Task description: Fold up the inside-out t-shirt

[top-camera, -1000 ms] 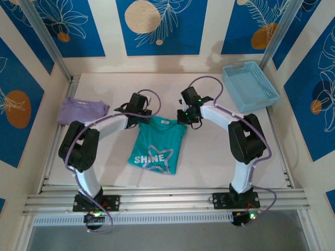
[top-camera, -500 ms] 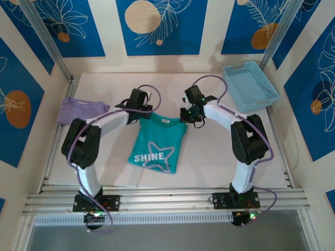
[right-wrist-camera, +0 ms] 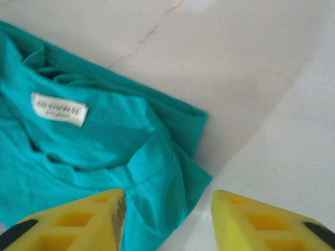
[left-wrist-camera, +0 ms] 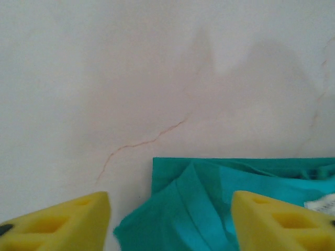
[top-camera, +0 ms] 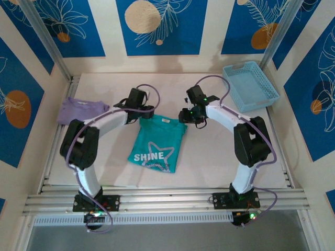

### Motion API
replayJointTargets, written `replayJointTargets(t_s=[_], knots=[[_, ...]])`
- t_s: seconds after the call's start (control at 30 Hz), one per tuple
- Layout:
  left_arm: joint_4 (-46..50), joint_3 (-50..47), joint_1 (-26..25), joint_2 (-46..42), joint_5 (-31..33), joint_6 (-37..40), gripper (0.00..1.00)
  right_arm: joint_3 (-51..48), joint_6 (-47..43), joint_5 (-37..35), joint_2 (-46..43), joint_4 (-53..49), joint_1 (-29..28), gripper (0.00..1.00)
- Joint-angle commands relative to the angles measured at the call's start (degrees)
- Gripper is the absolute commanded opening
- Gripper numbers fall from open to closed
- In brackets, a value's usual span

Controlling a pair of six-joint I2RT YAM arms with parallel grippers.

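The teal t-shirt [top-camera: 157,144] lies on the white table [top-camera: 220,157], its sides folded in, a pale "SHINE" star print facing up and the collar at the far end. My left gripper [top-camera: 141,116] hovers at its far left corner, my right gripper [top-camera: 186,118] at its far right corner. In the left wrist view the left gripper [left-wrist-camera: 170,209] is open, with the shirt's folded corner [left-wrist-camera: 209,178] lying loose below the yellow fingers. In the right wrist view the right gripper [right-wrist-camera: 168,204] is open over the other corner [right-wrist-camera: 157,157], near the white neck label [right-wrist-camera: 59,109].
A folded lavender garment [top-camera: 81,110] lies at the table's left edge. A light blue plastic basket [top-camera: 250,86] stands at the back right. Bare table lies right of the shirt and behind it.
Both grippers were shut on the shirt's far corners and have opened, letting the cloth drop flat. Both arms shifted slightly toward the back.
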State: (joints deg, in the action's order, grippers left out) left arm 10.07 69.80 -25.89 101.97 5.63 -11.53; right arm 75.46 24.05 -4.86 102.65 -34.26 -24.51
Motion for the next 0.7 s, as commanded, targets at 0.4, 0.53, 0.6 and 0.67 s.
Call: replayJointTargets(t_s=[0.4, 0.53, 0.6, 0.67], knots=[[8.98, 1.44, 6.82, 5.74, -23.09, 0.17, 0.79, -0.90, 8.46, 11.63, 7.01, 3.16, 1.47, 0.71], [9.80, 3.45, 6.80, 8.70, -25.28, -0.03, 0.79, 1.14, 9.08, 12.59, 10.59, 2.37, 0.87, 0.71], [10.25, 4.13, 6.82, 9.87, -25.89, -0.10, 0.79, 2.22, 9.02, 12.74, 11.84, 1.80, 0.43, 0.71], [10.73, 4.68, 6.82, 11.09, -26.37, -0.12, 0.79, 3.28, 9.08, 12.80, 12.90, 1.17, 0.08, 0.70]])
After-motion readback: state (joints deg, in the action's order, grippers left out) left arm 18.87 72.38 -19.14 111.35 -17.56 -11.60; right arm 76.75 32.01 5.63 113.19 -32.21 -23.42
